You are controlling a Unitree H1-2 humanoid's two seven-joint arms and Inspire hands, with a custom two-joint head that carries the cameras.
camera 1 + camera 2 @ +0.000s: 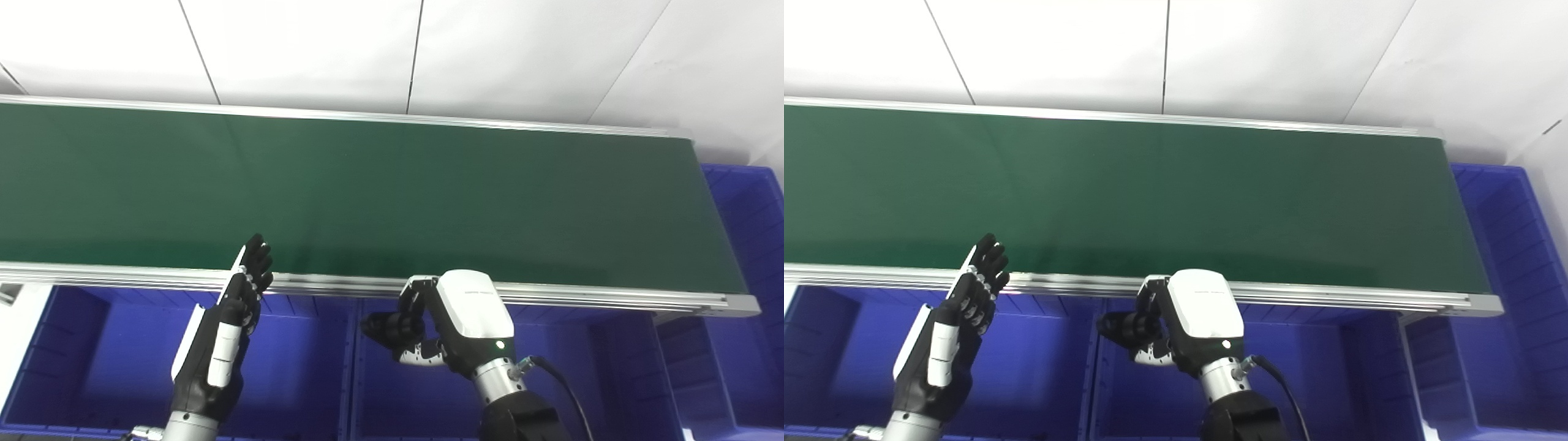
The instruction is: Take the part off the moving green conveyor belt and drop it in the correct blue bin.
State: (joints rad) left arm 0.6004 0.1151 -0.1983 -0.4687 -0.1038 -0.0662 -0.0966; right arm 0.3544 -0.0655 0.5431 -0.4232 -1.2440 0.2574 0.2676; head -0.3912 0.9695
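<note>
The green conveyor belt runs across the whole width of the view, framed by silver rails, with white wall panels behind it. No part shows anywhere on its surface, and the right hand holds a black one.

Below the near rail sits a row of blue bins, divided by upright walls, and another blue bin stands at the belt's right end, beyond its edge.

The left hand rises in front of the near rail, seen edge-on, its fingers stretched straight and close together, released and grasping nothing. Their tips reach over the rail onto the lower edge of the belt.

The right hand hangs just below the near rail, above the middle bins, its white back facing the camera. Its fingers curl inward to the left, clenched on the black part. A black cable loops out from its wrist.
</note>
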